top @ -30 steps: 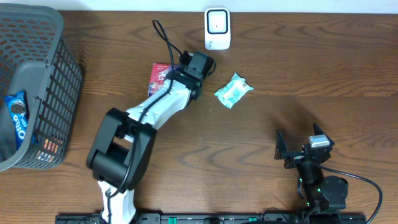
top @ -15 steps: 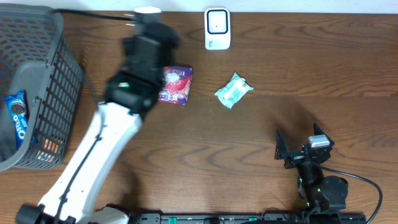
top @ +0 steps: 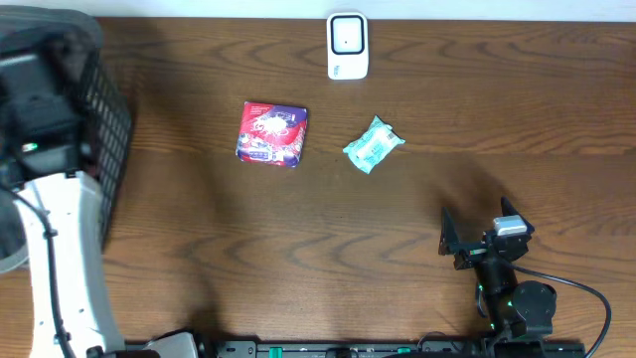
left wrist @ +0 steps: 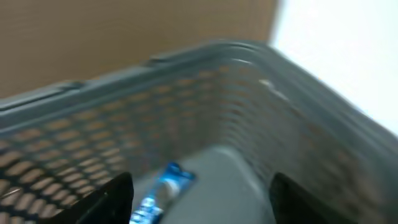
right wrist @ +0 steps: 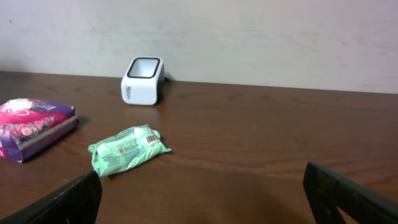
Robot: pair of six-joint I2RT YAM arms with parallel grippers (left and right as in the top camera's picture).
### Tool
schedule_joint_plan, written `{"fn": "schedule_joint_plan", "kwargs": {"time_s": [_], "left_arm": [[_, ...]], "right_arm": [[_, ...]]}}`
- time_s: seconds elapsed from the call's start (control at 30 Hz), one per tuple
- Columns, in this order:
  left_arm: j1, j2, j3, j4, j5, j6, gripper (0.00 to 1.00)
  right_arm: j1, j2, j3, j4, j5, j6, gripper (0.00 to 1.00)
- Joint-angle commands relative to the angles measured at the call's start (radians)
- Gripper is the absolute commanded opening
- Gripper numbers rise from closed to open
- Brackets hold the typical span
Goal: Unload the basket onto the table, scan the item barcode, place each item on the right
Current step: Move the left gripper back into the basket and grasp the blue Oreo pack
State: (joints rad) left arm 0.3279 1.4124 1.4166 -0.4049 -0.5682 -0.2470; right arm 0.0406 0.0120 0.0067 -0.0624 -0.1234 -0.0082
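The brown wooden surface [top: 417, 169] is bare across its middle, its right half and its near edge. The grey mesh basket [top: 111, 124] fills the far left corner. The left arm [top: 60, 259] runs up the left edge, its head above the basket. The right arm [top: 507, 288] sits low at the near right edge, well apart from everything else.

The purple pack [top: 273, 134] lies flat, left of centre, with free room on every side. The scanner [top: 347, 45] stands at the far edge, against the wall. The green pack [top: 373, 144] lies near the purple pack, to its right and apart from it.

The left fingers [left wrist: 115, 199] are spread, holding nothing, above a blue pack [left wrist: 163, 186] on the basket floor. The right fingers [right wrist: 68, 202] are wide and hold nothing.
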Motion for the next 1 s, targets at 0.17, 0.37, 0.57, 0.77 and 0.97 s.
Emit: {"fn": "schedule_joint_plan", "kwargs": {"time_s": [0.17, 0.37, 0.57, 0.77, 0.97], "left_arm": [[0.193, 0.156, 0.012, 0.001, 0.060, -0.005, 0.92], [0.254, 0.255, 0.012, -0.010, 0.169, 0.015, 0.91], [0.328, 0.353, 0.012, 0.006, 0.173, 0.014, 0.92], [0.387, 0.438, 0.007, -0.047, 0.406, 0.130, 0.92], [0.410, 0.494, 0.006, -0.092, 0.443, 0.167, 0.91]], "right_arm": [[0.013, -0.005, 0.000, -0.003, -0.010, -0.004, 0.99], [0.013, -0.005, 0.000, -0.003, -0.010, -0.004, 0.99], [0.013, -0.005, 0.000, -0.003, -0.010, -0.004, 0.99], [0.013, -0.005, 0.000, -0.003, -0.010, -0.004, 0.99], [0.013, -0.005, 0.000, -0.003, -0.010, -0.004, 0.99]]}}
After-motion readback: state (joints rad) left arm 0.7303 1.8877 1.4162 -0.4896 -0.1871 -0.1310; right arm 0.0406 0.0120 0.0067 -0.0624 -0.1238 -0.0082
